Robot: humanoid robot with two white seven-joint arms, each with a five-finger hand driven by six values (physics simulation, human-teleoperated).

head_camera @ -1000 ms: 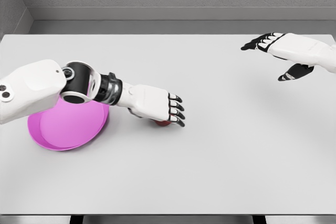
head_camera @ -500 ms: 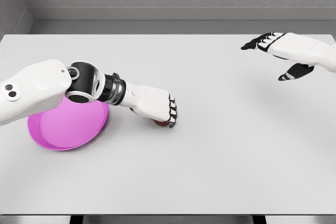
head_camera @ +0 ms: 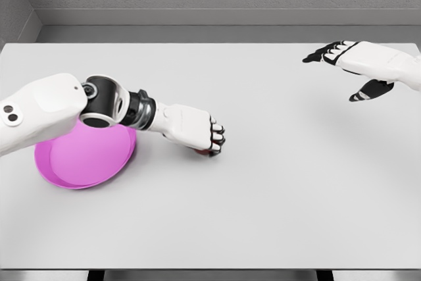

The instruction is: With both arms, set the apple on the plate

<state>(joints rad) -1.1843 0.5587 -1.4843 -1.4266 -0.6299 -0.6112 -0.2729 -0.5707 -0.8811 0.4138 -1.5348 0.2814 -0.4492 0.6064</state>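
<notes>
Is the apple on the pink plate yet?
No, the apple sits on the table under the curled left robot hand, to the right of the plate, which holds nothing.

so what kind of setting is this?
Likely a bare simulated test bench: a plain white table against grey walls, holding only a pink plate and an apple under the left robot hand.

We see the plate (head_camera: 79, 162) on the table (head_camera: 276, 208) at the left, partly under the left arm. Just right of the plate, the left hand (head_camera: 196, 131) sits over the apple (head_camera: 202, 153), which lies on the table beneath its fingers (head_camera: 216, 137). Well apart, at the far right, the right hand (head_camera: 358, 64) hangs above the table's back edge.
</notes>
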